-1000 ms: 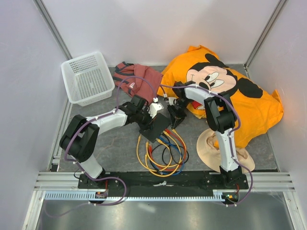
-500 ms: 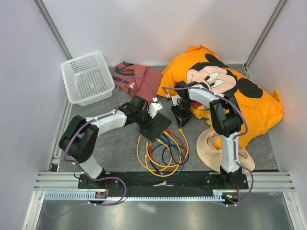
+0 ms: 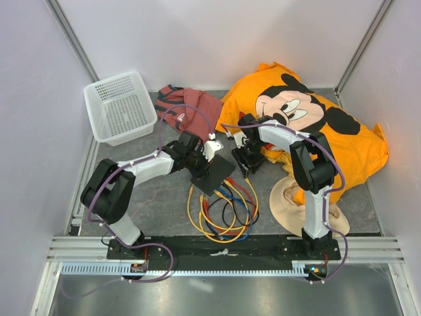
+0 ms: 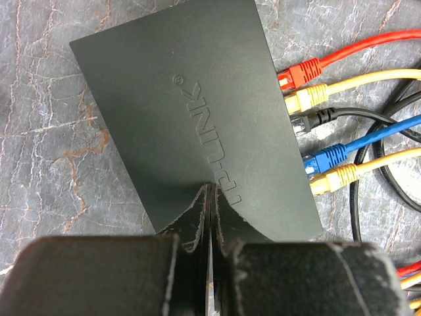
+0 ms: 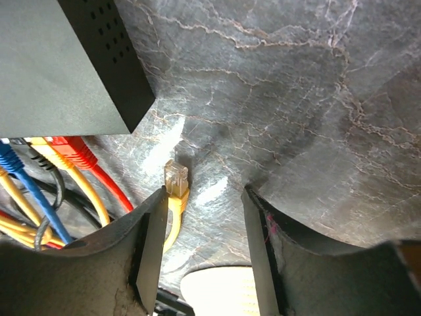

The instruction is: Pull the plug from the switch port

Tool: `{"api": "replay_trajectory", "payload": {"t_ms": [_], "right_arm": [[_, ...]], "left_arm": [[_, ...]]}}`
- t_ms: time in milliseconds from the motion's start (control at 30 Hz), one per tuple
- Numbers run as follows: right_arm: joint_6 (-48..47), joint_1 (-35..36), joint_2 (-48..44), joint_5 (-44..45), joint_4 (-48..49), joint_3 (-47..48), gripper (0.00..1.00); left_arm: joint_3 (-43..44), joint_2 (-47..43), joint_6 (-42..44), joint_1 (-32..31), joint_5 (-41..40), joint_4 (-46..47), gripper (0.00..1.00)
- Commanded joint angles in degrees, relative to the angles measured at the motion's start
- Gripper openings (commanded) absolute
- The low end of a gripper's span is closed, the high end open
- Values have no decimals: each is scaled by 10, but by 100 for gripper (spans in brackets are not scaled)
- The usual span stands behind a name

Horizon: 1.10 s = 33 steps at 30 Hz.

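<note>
The switch point(image 4: 191, 105) is a flat black box marked TP-LINK, lying on the grey table point(image 3: 151, 191). My left gripper point(image 4: 209, 192) is shut, its tips resting on the switch's top. Red point(image 4: 299, 72), yellow point(image 4: 308, 97), black point(image 4: 309, 121), blue point(image 4: 325, 158) and yellow point(image 4: 335, 176) plugs sit in the ports along one edge. A loose yellow plug point(image 5: 175, 179) lies on the table just off the switch's corner point(image 5: 112, 72). It lies beside the left finger of my right gripper point(image 5: 204, 197), which is open and holds nothing. From above, the right gripper point(image 3: 245, 160) stands just right of the switch point(image 3: 214, 176).
Coiled cables point(image 3: 223, 210) spread in front of the switch. A white basket point(image 3: 118, 105) stands at the back left, with a red cloth point(image 3: 191, 108) beside it. An orange Mickey shirt point(image 3: 329, 138) covers the right side, and a beige hat point(image 3: 293, 197) lies near the right arm.
My right gripper has opened and shifted slightly right, away from the switch, and the yellow plug now lies loose on the table. The left gripper has stayed shut on top of the switch.
</note>
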Motion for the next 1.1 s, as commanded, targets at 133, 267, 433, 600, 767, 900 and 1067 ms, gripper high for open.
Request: {"api": "replay_trajectory", "payload": {"t_ms": [133, 267, 433, 600, 767, 900, 1067], "right_arm": [[-43, 30, -2, 55, 50, -47, 53], [-57, 41, -38, 28, 59, -72, 50], [-91, 50, -42, 43, 49, -81, 57], [-84, 59, -42, 97, 73, -95, 42], [-74, 56, -69, 133, 88, -93, 16], [-75, 30, -105, 154, 87, -23, 7], [-101, 4, -126, 113, 62, 157, 1]], "left_arm": [[0, -6, -10, 0, -20, -2, 1], [2, -6, -9, 0, -25, -3, 2], [3, -1, -15, 0, -20, -1, 2], [10, 0, -18, 0, -20, -4, 2], [5, -4, -18, 2, -25, -6, 2], [-3, -13, -15, 5, -25, -10, 2], [-11, -33, -23, 11, -24, -12, 2]]}}
